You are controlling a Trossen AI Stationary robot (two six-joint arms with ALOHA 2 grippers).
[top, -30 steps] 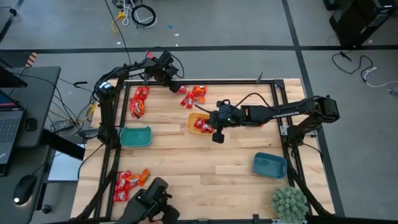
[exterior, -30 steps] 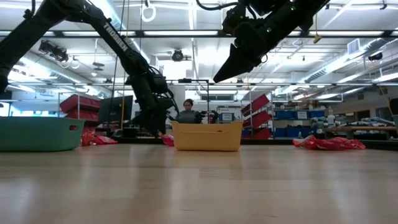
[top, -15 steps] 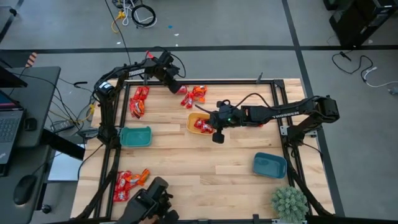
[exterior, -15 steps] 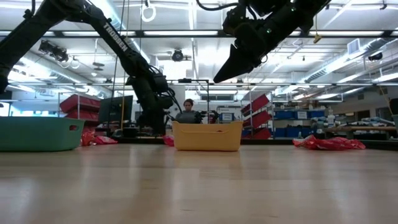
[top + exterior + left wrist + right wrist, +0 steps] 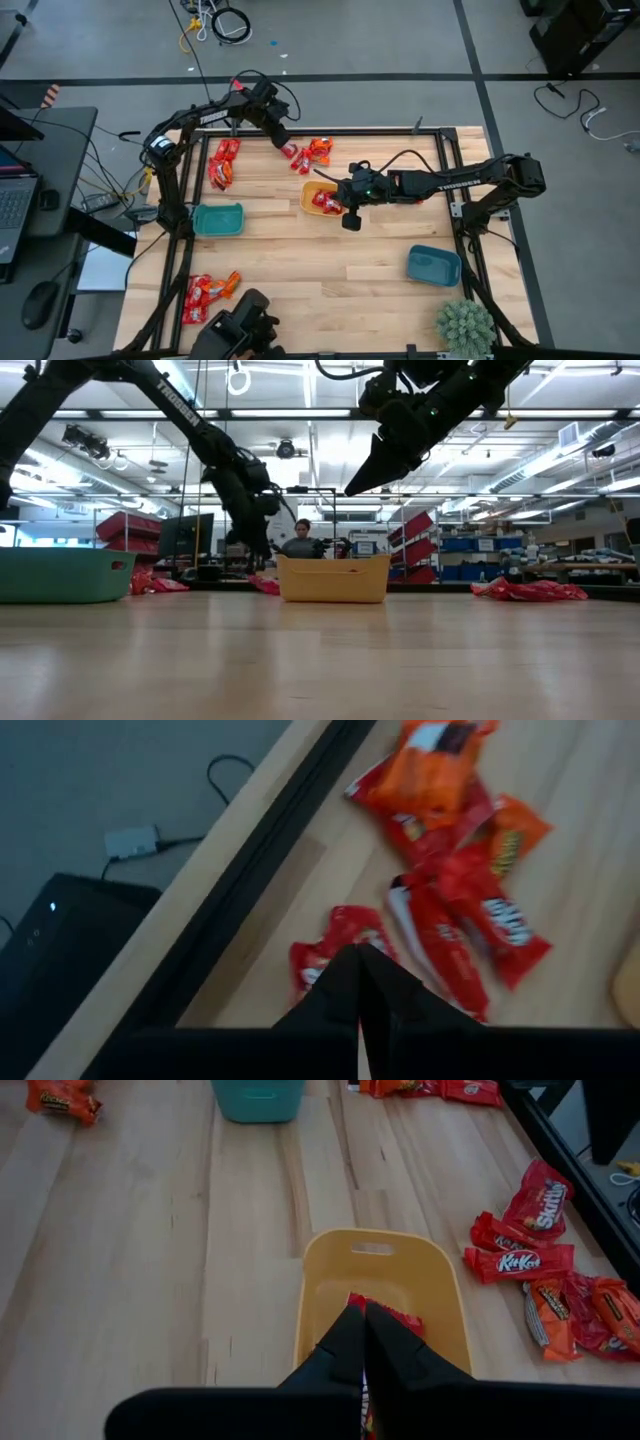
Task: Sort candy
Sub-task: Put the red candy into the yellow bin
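Red and orange candy lies in piles on the wooden table: one at the far middle, one at the far left, one at the near left. My left gripper is at the left edge of the far middle pile, shut on nothing, above a red candy. My right gripper hangs shut above the near right side of the yellow bowl, touching nothing that I can see. A red candy lies in that bowl. My left gripper is shut above the red candy, coming slanting down from the table's far left. The fingertips hide part of the candy. The candy lies on the table.
A teal bowl stands at the left and a blue bowl at the near right. A potted plant sits at the near right corner. A black frame runs along the table's far edge. A person sits beyond the table.
My left gripper has shut at the edge of the far middle pile and has risen a little, its arm lifting with it. My right gripper has stayed still over the yellow bowl.
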